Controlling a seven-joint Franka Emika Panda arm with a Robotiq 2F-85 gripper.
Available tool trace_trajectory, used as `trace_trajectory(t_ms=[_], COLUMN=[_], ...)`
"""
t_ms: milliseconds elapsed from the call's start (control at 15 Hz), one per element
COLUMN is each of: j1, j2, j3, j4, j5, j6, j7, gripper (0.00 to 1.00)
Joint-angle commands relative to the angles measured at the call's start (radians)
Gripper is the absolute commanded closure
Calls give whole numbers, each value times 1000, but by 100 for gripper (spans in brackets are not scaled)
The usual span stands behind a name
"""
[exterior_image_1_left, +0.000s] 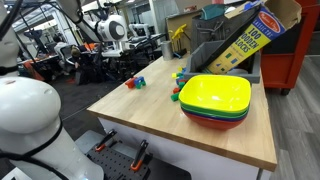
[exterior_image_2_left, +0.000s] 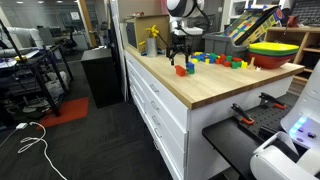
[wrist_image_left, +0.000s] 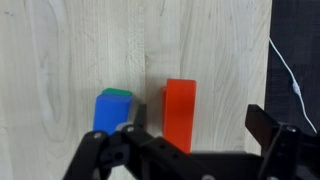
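Panda arm with its gripper (wrist_image_left: 190, 125) hanging above the red block (wrist_image_left: 180, 112), beneath which lies the wooden table (exterior_image_1_left: 150, 118). The jaws are spread to their full width and grasp nothing. In the wrist view the red block lies between the two dark fingers (wrist_image_left: 262, 128) and touches neither. In an exterior view the gripper (exterior_image_2_left: 179, 50) hangs directly over the red block (exterior_image_2_left: 181, 70), with open air between them. A blue block (wrist_image_left: 110, 115) sits just beside the red block, separated from it by a narrow strip of bare wood; one finger partly covers its near corner in the wrist view. A green block (wrist_image_left: 118, 91) lies under the blue block, equally near the red block. The stacked bowls (exterior_image_1_left: 215, 98), yellow uppermost, stand well apart from the red block. A few loose blocks (exterior_image_1_left: 177, 92) lie between the red block and the bowls, close to the latter. A tilted box (exterior_image_1_left: 245, 38) of wooden blocks stands farther still from the red block, beyond the bowls
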Motion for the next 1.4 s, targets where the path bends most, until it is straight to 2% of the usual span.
trace_trajectory(t_ms=[0,600,1333], j1=[1,12,16], j2=[11,25,26], j3=[-8,-11,-17], j4=[14,10,6], j5=[-1,-14,-45], j6=[3,30,43], j7=[28,83,92], gripper=[0,0,0])
